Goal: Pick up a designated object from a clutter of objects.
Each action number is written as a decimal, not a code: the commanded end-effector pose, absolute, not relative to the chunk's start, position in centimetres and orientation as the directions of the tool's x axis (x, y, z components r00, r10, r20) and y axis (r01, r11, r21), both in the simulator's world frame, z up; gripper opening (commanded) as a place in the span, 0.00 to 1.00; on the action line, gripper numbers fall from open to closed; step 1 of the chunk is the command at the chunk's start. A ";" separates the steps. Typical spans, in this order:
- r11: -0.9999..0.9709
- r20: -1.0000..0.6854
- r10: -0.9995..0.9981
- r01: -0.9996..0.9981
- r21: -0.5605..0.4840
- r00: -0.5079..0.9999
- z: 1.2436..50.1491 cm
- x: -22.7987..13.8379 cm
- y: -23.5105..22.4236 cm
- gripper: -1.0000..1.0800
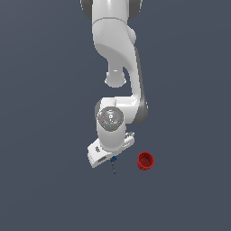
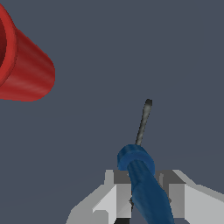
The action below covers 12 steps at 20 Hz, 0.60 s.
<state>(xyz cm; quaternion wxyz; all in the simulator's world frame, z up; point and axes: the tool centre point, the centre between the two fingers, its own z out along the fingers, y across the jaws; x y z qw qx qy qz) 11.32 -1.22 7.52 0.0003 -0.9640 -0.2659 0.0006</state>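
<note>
Plain grey-blue floor (image 1: 45, 180) surrounds everything. Gripper (image 2: 142, 192) fingers surround a blue object, a screwdriver's thin dark shaft protruding from beneath. Red cup (image 1: 145, 161) stands nearby, contents unseen.

The arm (image 1: 118, 67) reaches in from the far edge of the floor (image 1: 45, 180) down toward the middle, its gripper (image 1: 111, 159) low over the surface. A blue object sits between the fingers (image 2: 114, 192), a screwdriver on the floor beneath, shaft (image 1: 113, 168) poking out toward the near edge. The cup (image 1: 145, 161) stands upright on the floor, just beside the gripper on the exterior view's right, apart from it.
</note>
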 end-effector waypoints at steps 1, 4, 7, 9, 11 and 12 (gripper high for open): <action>-0.859 0.000 0.512 0.512 0.000 0.859 9.0 10.7 -2.4 0.00; -0.859 0.000 0.512 0.512 0.000 0.859 11.3 9.7 -4.1 0.00; -0.859 0.000 0.512 0.512 0.000 0.859 14.0 8.5 -6.1 0.00; -0.859 0.000 0.512 0.512 0.000 0.859 16.0 7.7 -7.5 0.00; -0.859 0.000 0.512 0.512 0.000 0.859 17.9 6.8 -9.0 0.00; -0.859 0.001 0.512 0.512 -0.001 0.859 18.9 6.4 -9.7 0.00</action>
